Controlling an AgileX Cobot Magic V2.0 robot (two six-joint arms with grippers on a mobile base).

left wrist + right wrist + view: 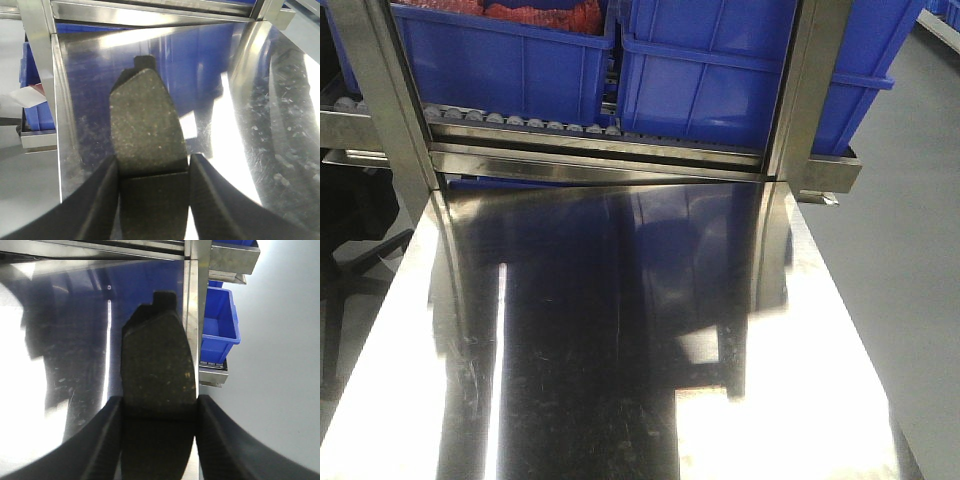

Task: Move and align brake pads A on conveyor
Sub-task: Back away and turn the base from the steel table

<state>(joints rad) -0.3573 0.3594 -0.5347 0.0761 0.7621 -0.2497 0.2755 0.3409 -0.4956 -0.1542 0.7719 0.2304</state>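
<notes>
Brake pads are held, one per arm, above a shiny steel table (pixel 620 360). The left gripper (pixel 154 170) clamps one pad (pixel 145 120), speckled grey-brown face up. The right gripper (pixel 159 407) clamps another pad (pixel 157 360) by the table's right edge. Behind the table, blue bins (pixel 720 80) sit on a roller rack (pixel 520 122). The left bin holds something red (pixel 535 10).

text: none legible | labels: none | numbers: none | signs: none
</notes>
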